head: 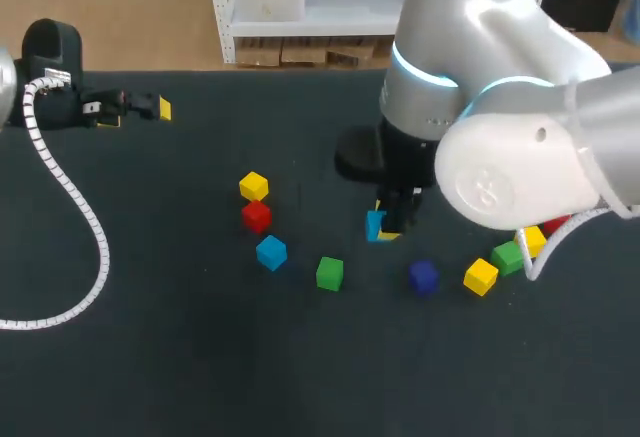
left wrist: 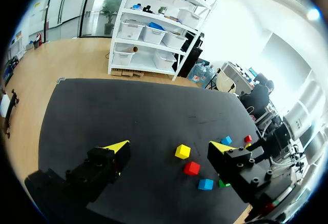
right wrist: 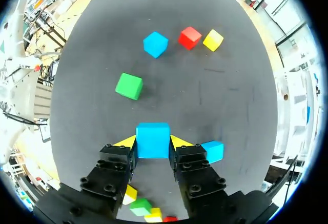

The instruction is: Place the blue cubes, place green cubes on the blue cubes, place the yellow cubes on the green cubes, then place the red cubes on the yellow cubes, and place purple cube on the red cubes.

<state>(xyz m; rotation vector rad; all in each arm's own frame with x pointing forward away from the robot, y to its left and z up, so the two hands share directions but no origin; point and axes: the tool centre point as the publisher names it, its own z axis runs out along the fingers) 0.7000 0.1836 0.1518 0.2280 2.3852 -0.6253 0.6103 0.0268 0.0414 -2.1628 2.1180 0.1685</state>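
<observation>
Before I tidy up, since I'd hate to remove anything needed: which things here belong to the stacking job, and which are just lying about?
Job: blue cube in the right hand; second blue cube, green cube, yellow cube, red cube, purple cube; more cubes farther right.
Lying about: nothing.

The dark table holds a yellow cube, red cube, blue cube, green cube, purple cube.
</observation>
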